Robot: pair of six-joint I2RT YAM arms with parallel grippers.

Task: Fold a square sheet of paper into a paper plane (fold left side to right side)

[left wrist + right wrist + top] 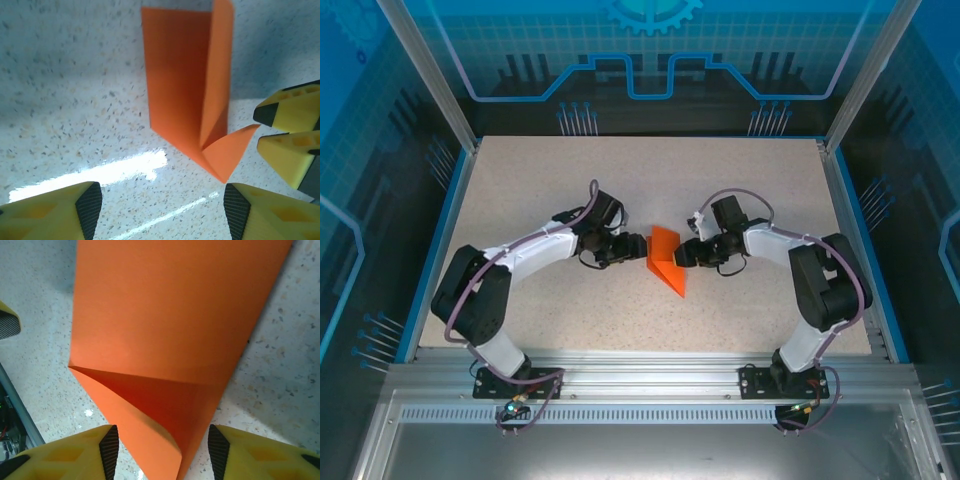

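orange sheet of paper (665,260), partly folded to a point with one flap curling up, lies in the middle of the speckled table (620,180) between the two grippers. the left gripper (638,247) sits just beside its left edge, fingers spread and holding nothing. the right gripper (682,255) is spread too, with the curled flap between its fingers (109,450), unpinched.

Left arm (530,255), right arm (772,241): white shells, black joints, purple cables. Fingers (55,212) yellow, black textured pads (90,209) inside.
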